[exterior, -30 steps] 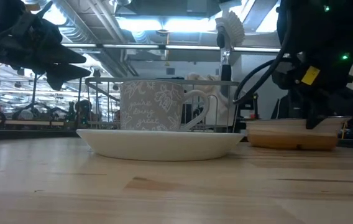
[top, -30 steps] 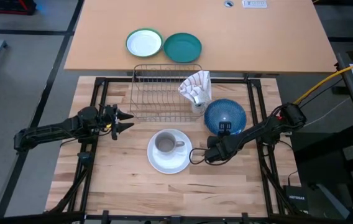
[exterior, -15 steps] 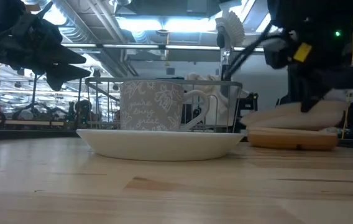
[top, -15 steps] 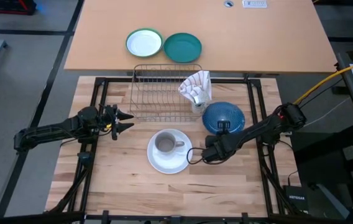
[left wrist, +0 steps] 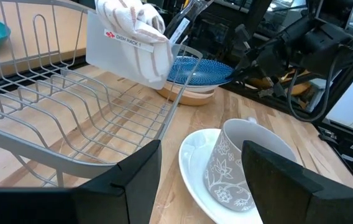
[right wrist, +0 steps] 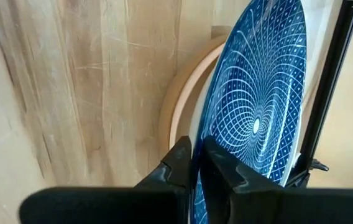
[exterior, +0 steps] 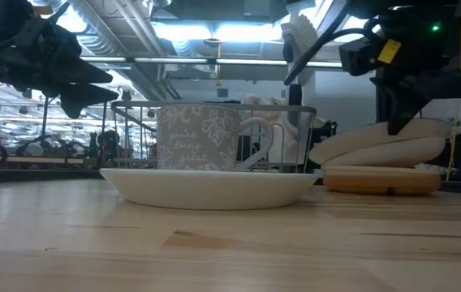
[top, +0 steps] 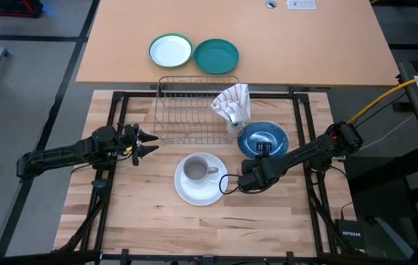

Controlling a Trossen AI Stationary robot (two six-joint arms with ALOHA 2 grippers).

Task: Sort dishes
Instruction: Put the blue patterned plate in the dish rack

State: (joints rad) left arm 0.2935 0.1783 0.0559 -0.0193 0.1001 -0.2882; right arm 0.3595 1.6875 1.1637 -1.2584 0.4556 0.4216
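Right of centre in the high view, our right end effector (top: 249, 179) pinches the rim of the blue plate (top: 265, 138), tilted above the tan plate (exterior: 383, 180). We should lift it clear before swinging toward the rack (top: 193, 110), avoiding the mug (top: 197, 171). Our left end effector (top: 149, 143) waits open at left.

mug (top: 196, 171) on plate (top: 201, 188) | rack (top: 188, 110) behind | patterned plate (top: 264, 138) right

Dish rack (left wrist: 71, 118): bare metal wire. Blue plate (right wrist: 257, 118): glossy, fine white line pattern. Table (top: 143, 206): pale wood w/ visible grain.
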